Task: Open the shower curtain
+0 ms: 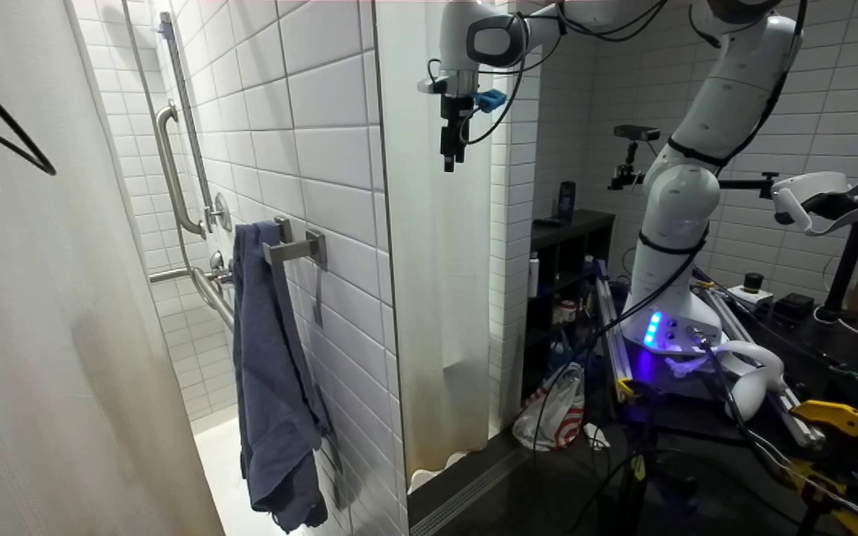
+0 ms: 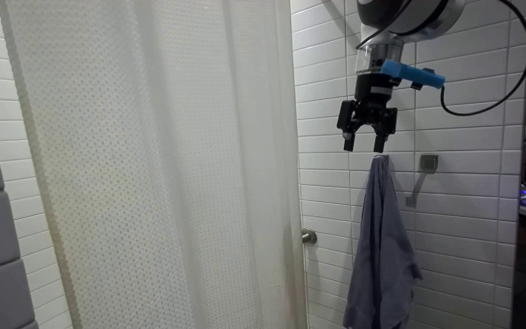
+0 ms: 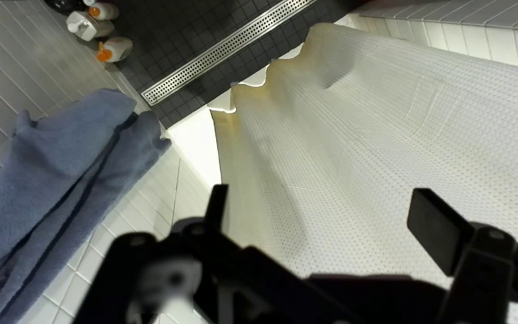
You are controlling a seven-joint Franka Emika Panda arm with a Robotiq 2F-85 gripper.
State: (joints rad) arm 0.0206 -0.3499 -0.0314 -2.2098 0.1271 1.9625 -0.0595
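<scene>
Left of the white, glazed-tile wall (image 2: 464,219) in an exterior view hangs the tall, off-white, faintly see-through shower curtain (image 2: 199,160), its soft vertical folds covering most of the way in, so I would call the opening of it hardly started. What lies uncovered is only a slim gap between the curtain's free edge and that wall: through it, in an exterior view, I can see a curved, brushed-steel grab bar (image 1: 169,177), and the wrist view, looking down, finds a bright white strip of shower floor (image 3: 198,139) beside the edge. How that gap came about, I cannot tell. A long, blue-grey cloth towel (image 2: 379,260) hangs on the wall, apart from the curtain. Up high, right of the free edge in an exterior view, the black, two-fingered gripper (image 2: 363,146) points down with its fingers (image 3: 441,229) spread wide and nothing in their hold; I see no contact with the curtain, though depth is hard to read. By my reckoning nearly all the work remains: bring the fingers to either side of the free edge, close on the sheet, draw it left, away from the towel, and let go once the way stands uncovered.
</scene>
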